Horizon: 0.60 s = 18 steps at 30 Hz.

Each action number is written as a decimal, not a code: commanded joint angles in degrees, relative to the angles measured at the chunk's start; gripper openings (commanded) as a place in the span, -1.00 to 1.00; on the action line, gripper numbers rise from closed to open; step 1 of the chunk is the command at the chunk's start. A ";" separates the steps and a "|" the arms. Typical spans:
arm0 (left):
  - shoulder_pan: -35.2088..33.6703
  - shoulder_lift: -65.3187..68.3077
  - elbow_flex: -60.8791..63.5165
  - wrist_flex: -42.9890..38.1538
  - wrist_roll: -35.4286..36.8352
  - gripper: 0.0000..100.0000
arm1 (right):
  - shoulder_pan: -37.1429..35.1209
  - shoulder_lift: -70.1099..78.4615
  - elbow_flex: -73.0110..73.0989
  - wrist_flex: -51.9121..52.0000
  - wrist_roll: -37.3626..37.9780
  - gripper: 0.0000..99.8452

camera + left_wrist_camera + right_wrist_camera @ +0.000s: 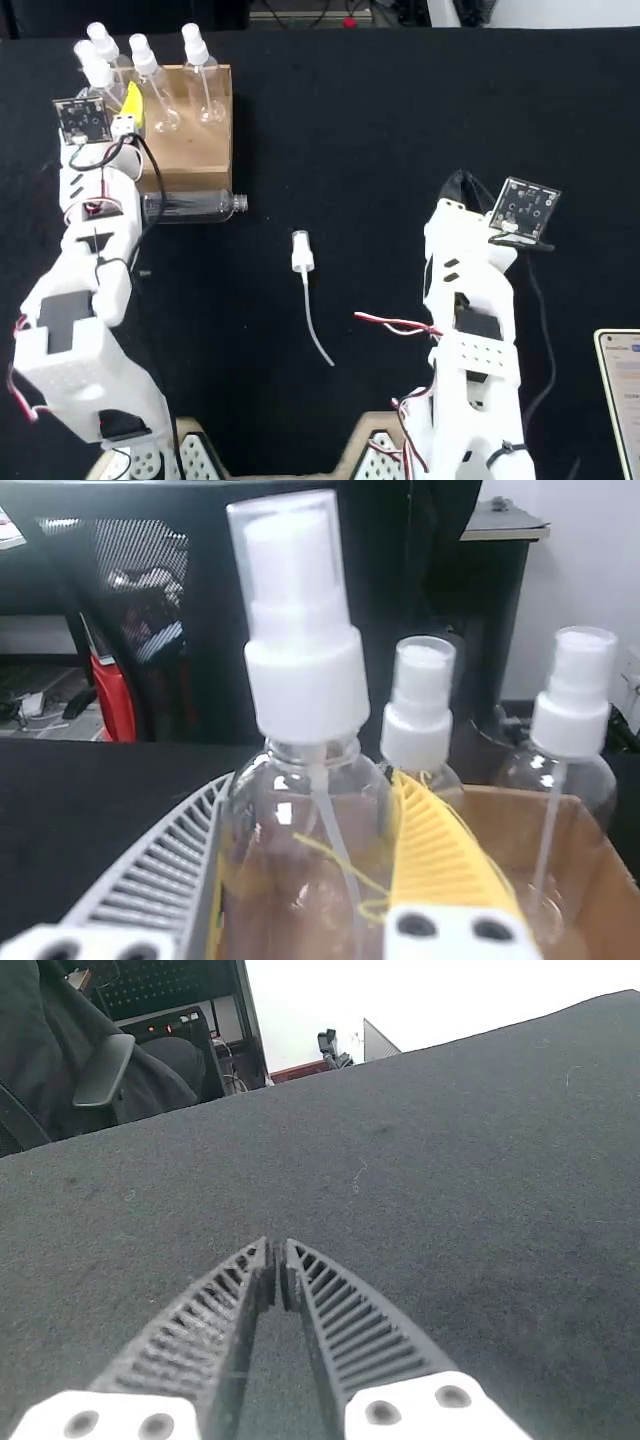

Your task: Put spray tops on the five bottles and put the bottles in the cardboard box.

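A bottle (290, 880) is pinched by the left gripper (315, 785) at the box (195, 150); neighbours (205, 90) could be toppled if it is lowered askew; the right gripper (277, 1260) is pressed together

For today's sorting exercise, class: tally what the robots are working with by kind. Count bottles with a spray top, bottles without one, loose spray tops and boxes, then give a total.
Bottle with a spray top: 4
Bottle without a top: 1
Loose spray top: 1
Cardboard box: 1
Total: 7

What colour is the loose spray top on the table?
The loose plastic spray top is white; high view shows it best.
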 commanded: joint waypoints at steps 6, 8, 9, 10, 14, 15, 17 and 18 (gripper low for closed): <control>-2.42 8.97 -4.26 -17.14 -0.26 -0.94 | -0.70 -1.27 -1.63 -1.41 -0.18 -0.97; -2.51 10.73 -4.35 -18.90 -0.26 -0.94 | -0.70 -1.27 -1.63 -1.41 -0.18 -0.97; -2.42 11.43 -4.35 -19.52 -0.26 -0.94 | -0.70 -1.27 -1.63 -1.41 -0.18 -0.97; -2.42 12.04 -4.35 -19.60 -0.26 -0.94 | -0.70 -1.27 -1.63 -1.41 -0.18 -0.97; -2.51 12.92 -4.53 -19.69 -0.26 -0.93 | -0.70 -1.27 -1.63 -1.41 -0.18 -0.97; -2.51 13.27 -4.70 -19.60 -0.26 -0.93 | -0.70 -1.27 -1.63 -1.41 -0.18 -0.97; -2.59 13.36 -4.79 -19.52 -0.26 -0.93 | -0.70 -1.27 -1.63 -1.41 -0.18 -0.97; -2.59 13.36 -4.79 -19.52 -0.26 -0.93 | -0.70 -1.27 -1.63 -1.41 -0.18 -0.97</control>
